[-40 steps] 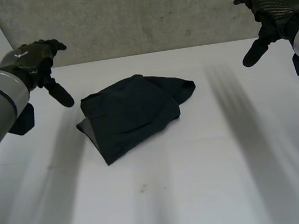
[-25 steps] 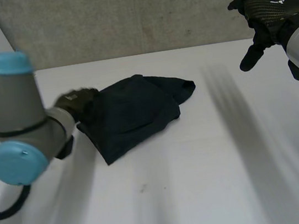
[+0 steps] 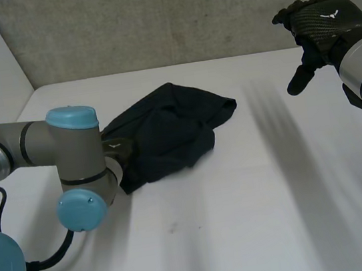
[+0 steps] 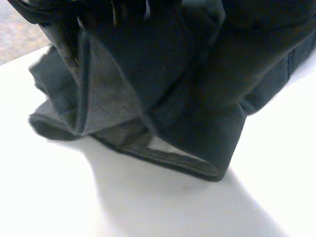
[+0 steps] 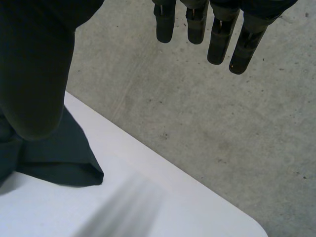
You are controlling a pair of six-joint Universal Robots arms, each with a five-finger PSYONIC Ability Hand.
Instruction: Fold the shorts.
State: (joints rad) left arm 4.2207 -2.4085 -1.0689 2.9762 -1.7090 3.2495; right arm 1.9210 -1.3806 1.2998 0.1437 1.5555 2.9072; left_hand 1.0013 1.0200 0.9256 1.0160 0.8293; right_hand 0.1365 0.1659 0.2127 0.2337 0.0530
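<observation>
Shorts (image 3: 167,134) sit left of centre on the white tabletop (image 3: 257,199) in the head view, a dark, rumpled bundle with layers lapped over one another and one corner poking out toward the right. By the look of it no fold is in yet and the shape is loose and uneven, so the job reads as barely begun, with the spreading out flat and all the folding left to do. Down at the bundle's left edge is the left hand (image 3: 116,146), tucked just behind its own grey and light-blue arm (image 3: 69,154). From its wrist camera the fingers (image 4: 61,34) and the thumb (image 4: 256,54) close on the cloth from either side, and the edge between them is bunched and raised off the tabletop, its paler inner side showing: a real grip on the fabric. Over in the upper right of the head view, the right hand (image 3: 317,22) hangs above the tabletop, well apart from the shorts, fingers straight and relaxed, holding nothing.
</observation>
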